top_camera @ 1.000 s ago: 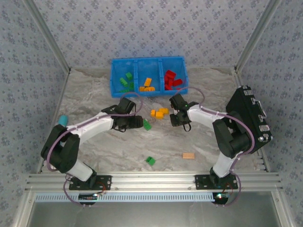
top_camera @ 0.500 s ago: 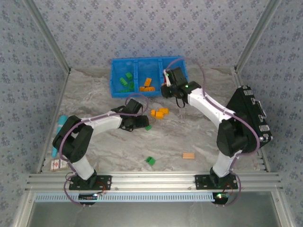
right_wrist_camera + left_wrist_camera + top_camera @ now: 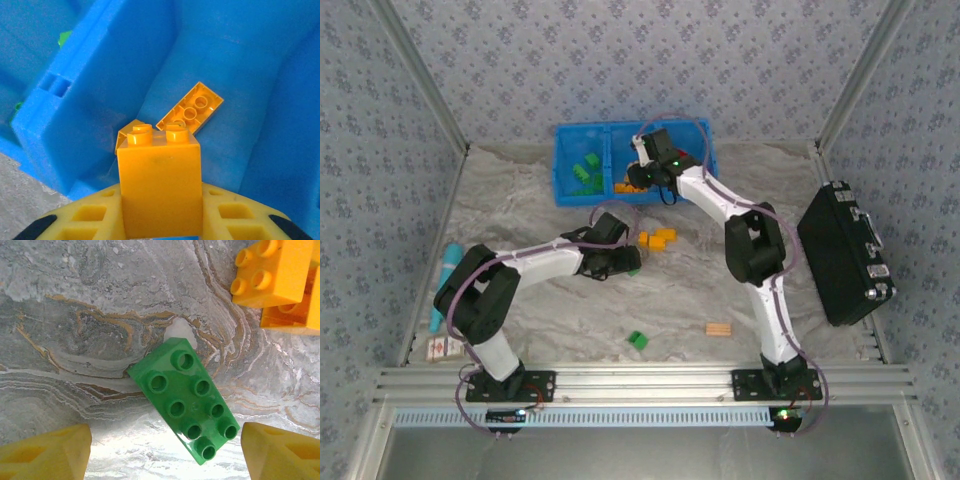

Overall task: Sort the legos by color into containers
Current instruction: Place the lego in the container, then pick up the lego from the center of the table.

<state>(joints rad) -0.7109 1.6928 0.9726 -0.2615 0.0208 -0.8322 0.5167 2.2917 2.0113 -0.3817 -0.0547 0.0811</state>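
The right gripper [image 3: 160,222] pinches an upright orange-yellow brick [image 3: 159,185] between its two yellow fingers, with the studs pointing away from them. Beyond the fingertips is the middle compartment of the blue bin [image 3: 75,100], where an upturned orange flat brick [image 3: 191,109] lies on the floor. The left gripper [image 3: 165,452] has its fingers spread wide. A green eight-stud brick [image 3: 185,400] lies flat on the marble table [image 3: 75,315], between and just ahead of them, nearer the right finger. Orange bricks [image 3: 272,275] sit further ahead, to the right.

Ahead-right of the left gripper [image 3: 162,452], two orange bricks [image 3: 272,275] are cut off. The right gripper's [image 3: 160,225] fingers [image 3: 90,216] are partly hidden by the tall orange brick [image 3: 160,180].
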